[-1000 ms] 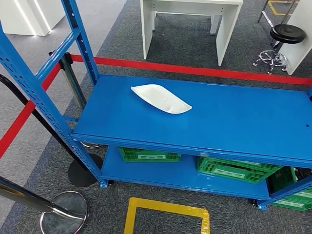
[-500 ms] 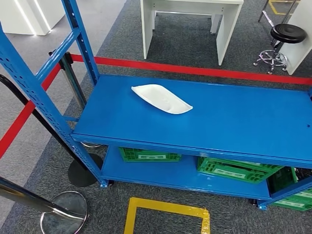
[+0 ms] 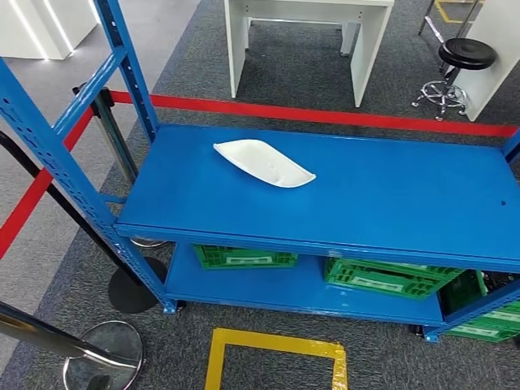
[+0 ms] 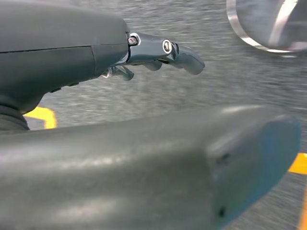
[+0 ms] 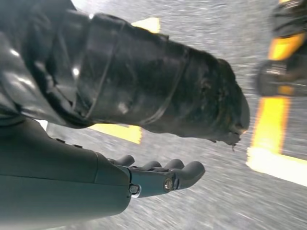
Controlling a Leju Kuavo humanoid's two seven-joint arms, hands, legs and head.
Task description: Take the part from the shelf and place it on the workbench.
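I am at the approach step: the white part [image 3: 265, 162] lies untouched on the top board of the blue shelf [image 3: 392, 203], in the upper middle of the head view, toward the board's left end and well clear of its front edge. My left hand [image 4: 159, 55] hangs over grey carpet with its fingers straight and apart, holding nothing; my right hand [image 5: 159, 177] does the same, fingers stretched out side by side and bare. Next I judge I must raise 1 arm over the board and close on the part. It is a flat, shallow, leaf-shaped white piece, pointed at the right end, lying level; thin enough that a pinch at its edge looks likeliest.
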